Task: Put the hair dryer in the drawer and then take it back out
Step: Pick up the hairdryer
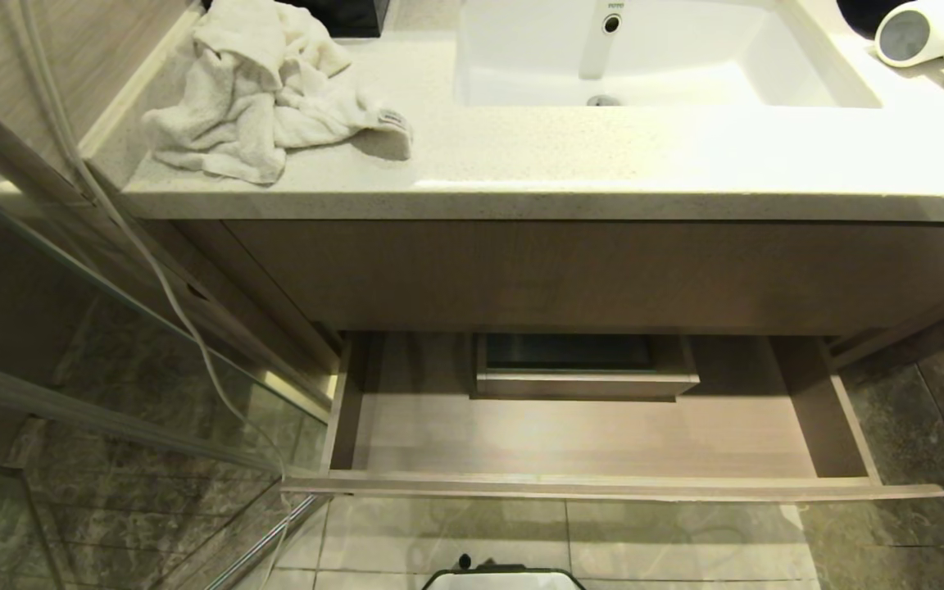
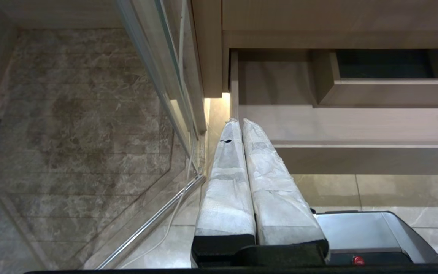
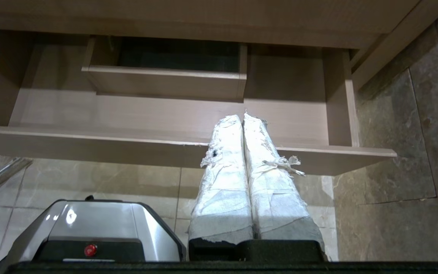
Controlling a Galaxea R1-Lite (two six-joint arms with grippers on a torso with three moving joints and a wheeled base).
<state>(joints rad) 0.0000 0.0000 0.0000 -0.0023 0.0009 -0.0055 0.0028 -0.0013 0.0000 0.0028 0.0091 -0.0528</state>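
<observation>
The white hair dryer [image 1: 927, 33] lies on the countertop at the far right, beside the basin, its grey round end facing left. Below the counter the wood-grain drawer [image 1: 603, 488] stands pulled out with nothing in it except the boxed cut-out [image 1: 585, 366] at its back. Neither arm shows in the head view. My left gripper [image 2: 240, 122] hangs low before the drawer's left end [image 2: 318, 125], its white-wrapped fingers shut on nothing. My right gripper [image 3: 242, 118] hangs before the right half of the drawer [image 3: 89, 137], also shut and holding nothing.
A crumpled white towel [image 1: 267, 90] lies on the counter's left. The white basin [image 1: 644, 57] is set in the speckled countertop [image 1: 603, 164]. A glass shower partition [image 1: 111, 328] with a thin white cord stands left. My base [image 1: 505, 580] sits on the tiled floor below the drawer.
</observation>
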